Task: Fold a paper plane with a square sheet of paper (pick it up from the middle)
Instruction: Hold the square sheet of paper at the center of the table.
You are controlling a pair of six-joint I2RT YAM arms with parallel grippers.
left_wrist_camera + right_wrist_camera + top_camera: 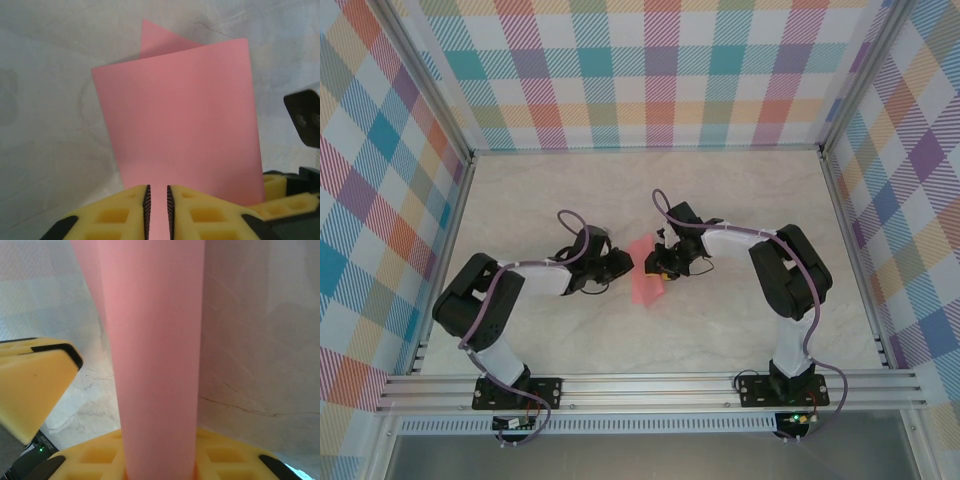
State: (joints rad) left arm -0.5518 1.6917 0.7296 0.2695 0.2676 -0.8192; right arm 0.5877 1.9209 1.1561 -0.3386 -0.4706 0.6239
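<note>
The square sheet of paper is salmon pink and folded over, held up between my two grippers at the middle of the table. In the left wrist view it rises as a broad panel with a second flap peeking out behind its top. My left gripper has its jaws drawn in to a narrow slot on the sheet's near edge, pink showing in the slot. My right gripper is part open around the opposite edge, and the paper runs up from its jaws as a curved strip. In the top view the left gripper and right gripper face each other closely.
The marble-patterned tabletop lies under both arms, fenced by checked walls at the back and sides. A finger of the left gripper stands just left of the strip in the right wrist view.
</note>
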